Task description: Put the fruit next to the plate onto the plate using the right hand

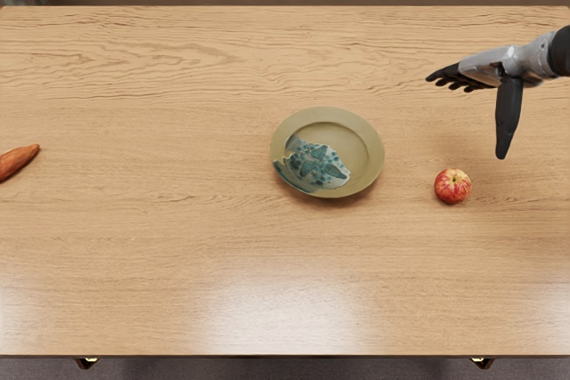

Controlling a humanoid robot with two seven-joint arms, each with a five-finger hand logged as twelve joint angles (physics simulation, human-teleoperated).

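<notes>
The light, wood-grain worktop point(178, 246) carries a shallow round olive-green plate point(361, 131) with a teal mottled pattern pooled in its lower left. The plate sits a little right of centre, so it is within easy reach of the arm entering from the picture's right edge. The round red apple point(452, 186), flushed with yellow, rests on the bare wood to the right of the plate and slightly nearer the camera, close to it but not touching. As the only fruit beside the plate, it is the piece to move. The right robot hand point(485, 68) hovers above the worktop behind the apple and somewhat to its right, well apart from it. It is released and holds nothing: the dark fingers point(447, 76) stretch out toward the left and the thumb point(508, 122) hangs straight down. That looks to me like a pose staged for an approach, not a grasp. The apple is nearly spherical, so it has no real long axis to align with. It seems to stand with its stem end roughly upward, though the dimple is too small to confirm, and a grip from above or from the side should serve equally well. An elongated orange root vegetable point(18, 162) lies at the far left edge, well away from the plate.
</notes>
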